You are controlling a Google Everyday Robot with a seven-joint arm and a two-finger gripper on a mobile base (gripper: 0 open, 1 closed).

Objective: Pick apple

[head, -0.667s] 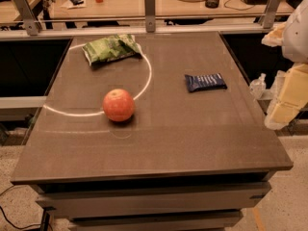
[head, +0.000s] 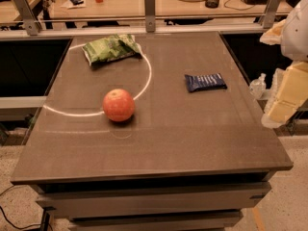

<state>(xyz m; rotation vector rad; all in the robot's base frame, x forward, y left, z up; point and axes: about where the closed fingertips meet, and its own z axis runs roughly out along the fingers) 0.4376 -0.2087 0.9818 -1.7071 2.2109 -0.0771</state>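
The apple (head: 118,105) is round and red-orange with a paler patch on top. It sits on the dark table (head: 192,138), left of the middle, on a thin white arc of light. My gripper (head: 285,96) is a pale, cream-coloured shape at the right edge of the view, beyond the table's right side. It is far to the right of the apple and holds nothing that I can see.
A green snack bag (head: 110,47) lies at the back left of the table. A dark blue snack packet (head: 205,82) lies at the right. A rail with metal posts (head: 150,4) runs behind the table, with a cluttered desk beyond it.
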